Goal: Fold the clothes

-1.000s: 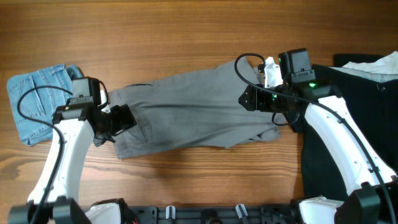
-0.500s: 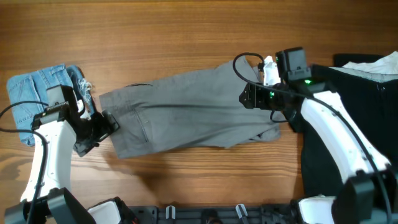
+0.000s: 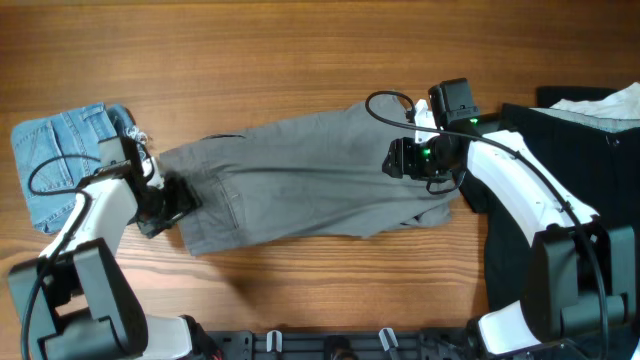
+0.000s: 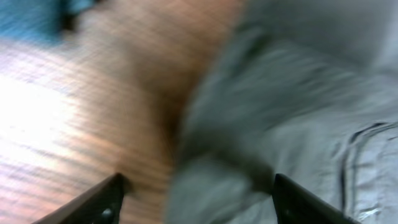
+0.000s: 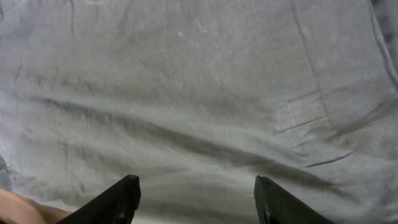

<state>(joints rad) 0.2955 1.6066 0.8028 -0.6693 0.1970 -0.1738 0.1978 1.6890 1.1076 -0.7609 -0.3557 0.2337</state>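
While my two arms hung over it, I saw one pair of grey trousers [image 3: 300,180] lying flat mid-table [image 3: 300,50], between one denim shorts [image 3: 55,160] and one black garment [image 3: 570,140]. The left gripper [image 4: 196,193] and right gripper [image 5: 196,193] both gaped, holding nothing.

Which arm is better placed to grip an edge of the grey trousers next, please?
Probably the left. The left gripper is open with the edge of the trousers between its fingers, though that view is blurred. The right gripper is open too, but faces only flat cloth.
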